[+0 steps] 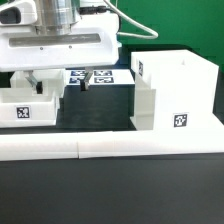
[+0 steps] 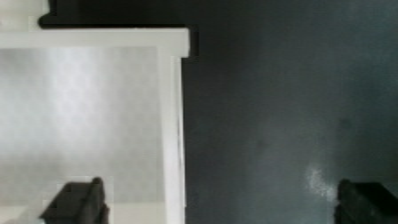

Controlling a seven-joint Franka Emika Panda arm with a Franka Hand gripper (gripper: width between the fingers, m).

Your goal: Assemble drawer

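The drawer's large white casing [image 1: 175, 92] stands at the exterior view's right, open at the top, with a tag on its front face. One small white tray [image 1: 28, 108] with a tag sits at the exterior view's left, under the arm. In the wrist view the tray [image 2: 89, 120] shows as a white box with its side wall [image 2: 178, 130] running between my fingers. My gripper [image 1: 62, 86] [image 2: 222, 205] is open wide and empty. It straddles that wall, with one fingertip [image 2: 75, 200] over the tray and the other over the dark table. A second tray is visible just behind the tagged one.
The marker board [image 1: 100, 76] lies flat behind the tray and casing. Long low white L-shaped bars [image 1: 110, 147] run along the front of the parts. The dark table [image 2: 294, 110] lies beside the tray.
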